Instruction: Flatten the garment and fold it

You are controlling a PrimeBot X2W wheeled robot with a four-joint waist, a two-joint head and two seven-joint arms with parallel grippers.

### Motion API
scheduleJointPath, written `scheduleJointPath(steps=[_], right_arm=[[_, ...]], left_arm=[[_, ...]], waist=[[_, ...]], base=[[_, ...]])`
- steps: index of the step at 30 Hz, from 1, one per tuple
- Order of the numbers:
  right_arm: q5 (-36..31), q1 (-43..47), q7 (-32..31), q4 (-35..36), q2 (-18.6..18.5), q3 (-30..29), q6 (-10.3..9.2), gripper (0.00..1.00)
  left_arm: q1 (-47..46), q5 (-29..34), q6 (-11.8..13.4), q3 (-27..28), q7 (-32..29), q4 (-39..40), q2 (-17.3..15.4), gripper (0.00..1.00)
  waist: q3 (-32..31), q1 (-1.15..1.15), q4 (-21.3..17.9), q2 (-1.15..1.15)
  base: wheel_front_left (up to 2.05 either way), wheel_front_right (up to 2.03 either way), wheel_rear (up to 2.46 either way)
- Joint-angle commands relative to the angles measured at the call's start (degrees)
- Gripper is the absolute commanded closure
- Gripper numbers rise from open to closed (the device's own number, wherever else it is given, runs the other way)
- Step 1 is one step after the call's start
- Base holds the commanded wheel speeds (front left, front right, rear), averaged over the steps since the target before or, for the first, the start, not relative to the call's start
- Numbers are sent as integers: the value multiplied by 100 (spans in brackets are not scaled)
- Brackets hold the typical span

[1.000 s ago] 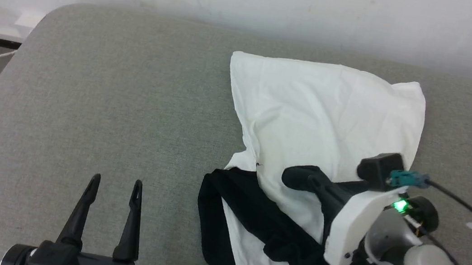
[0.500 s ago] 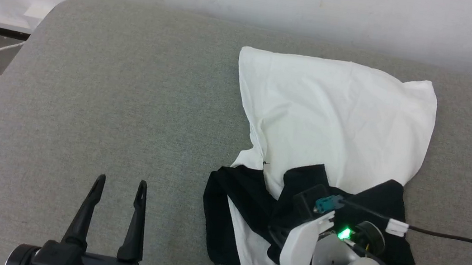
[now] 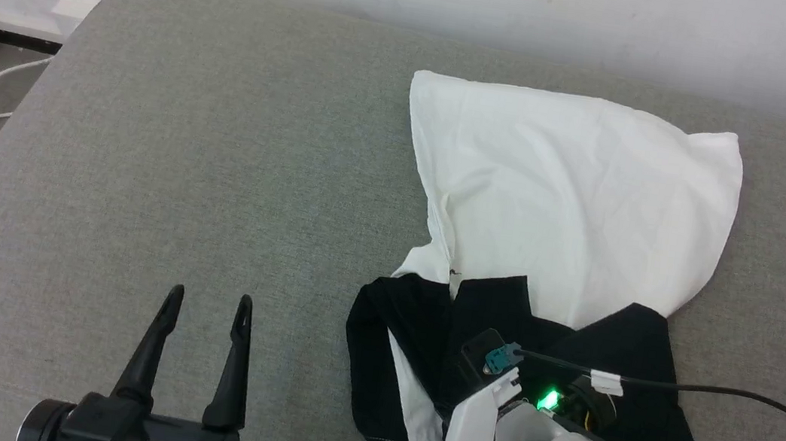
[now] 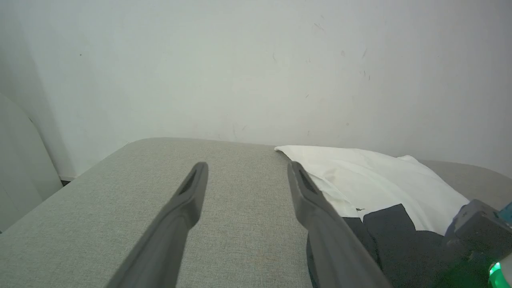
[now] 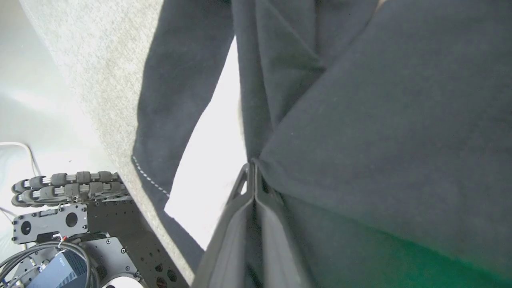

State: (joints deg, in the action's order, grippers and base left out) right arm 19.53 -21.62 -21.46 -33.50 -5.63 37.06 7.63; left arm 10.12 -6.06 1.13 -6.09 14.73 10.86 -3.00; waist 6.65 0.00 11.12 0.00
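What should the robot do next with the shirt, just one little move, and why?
Probably the right claw should open and let go of the black cloth it has laid down. The garment lies fairly flat in its white part, but its black parts are bunched and overlapping at the near edge. The left claw hangs open over the bare cushion, holding nothing.

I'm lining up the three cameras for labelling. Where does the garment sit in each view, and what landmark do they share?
Head view: the garment lies right of centre, white body toward the wall, black parts nearest.
Left wrist view: lower right, beside the open left hand.
Right wrist view: black folds across the picture, pinched by the right hand.
Shared landmark: the grey cushion.
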Motion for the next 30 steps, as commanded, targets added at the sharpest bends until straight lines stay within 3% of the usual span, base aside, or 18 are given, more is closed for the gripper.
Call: scheduleJointPath(steps=[1, 3, 4, 5, 6, 11, 15, 23, 30], right_arm=[[-60, 9, -6, -178, -42, -26, -14, 100], [-113, -49, 53, -331, -33, -147, -14, 100], [-158, -80, 62, -407, -28, -213, -14, 92], [-196, -108, 68, -479, -16, -296, -14, 51], [-225, -136, 99, -520, 5, -377, -14, 0], [-193, -216, 138, -448, 90, -839, -14, 0], [-68, -129, -26, 37, 56, -1340, -14, 0], [146, 818, -414, 1999, 67, -2618, -14, 0], [16, 1997, 186, 3721, 260, -3878, -14, 0]], left_arm=[[-68, -12, 18, 1, 27, -14, 13, 0], [-71, -13, 19, 10, 27, -16, 13, 0], [-70, -10, 22, 17, 27, -18, 13, 0], [-65, -7, 25, 24, 27, -20, 13, 0], [-60, -3, 25, 30, 27, -22, 13, 0], [-54, 15, 16, 26, 27, -22, 13, 0], [14, 33, -4, 48, 27, -2, 13, 0], [166, 63, -53, 112, 27, 38, -12, 0], [269, 117, -49, 171, 27, 182, -27, 0]], waist=[[4, 0, 1, 0], [6, 0, -4, 0], [5, 0, -12, 0], [1, 0, -21, 0], [-4, 0, -31, 0], [-47, 0, -74, 0], [-138, 0, -177, 0], [-339, 0, -451, 0], [-477, 0, -636, 0]], base=[[0, 0, 0], [0, 0, 0], [0, 0, 0], [0, 0, 0], [0, 0, 0], [0, 0, 0], [0, 0, 0], [0, 0, 0], [0, 0, 0]])
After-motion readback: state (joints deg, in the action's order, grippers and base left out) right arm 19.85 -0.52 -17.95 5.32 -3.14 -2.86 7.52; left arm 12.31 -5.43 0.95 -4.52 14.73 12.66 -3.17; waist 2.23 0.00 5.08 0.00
